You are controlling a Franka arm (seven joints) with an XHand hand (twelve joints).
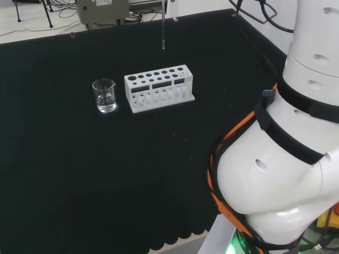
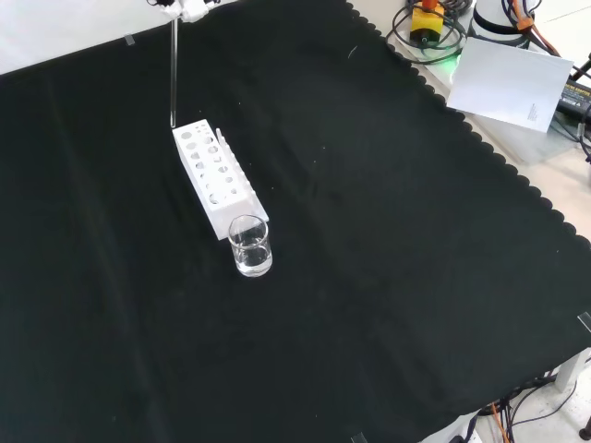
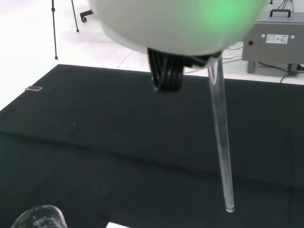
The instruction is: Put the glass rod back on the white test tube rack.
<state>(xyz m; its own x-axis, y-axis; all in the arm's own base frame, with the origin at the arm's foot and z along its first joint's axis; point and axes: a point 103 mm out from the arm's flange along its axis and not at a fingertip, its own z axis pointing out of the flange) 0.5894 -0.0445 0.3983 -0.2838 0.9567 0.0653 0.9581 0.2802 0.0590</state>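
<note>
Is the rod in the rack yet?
Not yet. The rod hangs upright in the air, its lower tip above the rack, near the far end in the front view. No hole holds it.

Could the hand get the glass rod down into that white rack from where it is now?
Probably yes. The glass rod hangs upright from the hand, its tip above the far end of the white rack, whose holes are free; the beaker stands at the other end.

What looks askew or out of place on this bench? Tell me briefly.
Nothing stands out. The white test tube rack stands flat beside the upright beaker, with no spill visible on the cloth. The glass rod hangs near-vertical in the air above the rack's far end in the front view.
</note>
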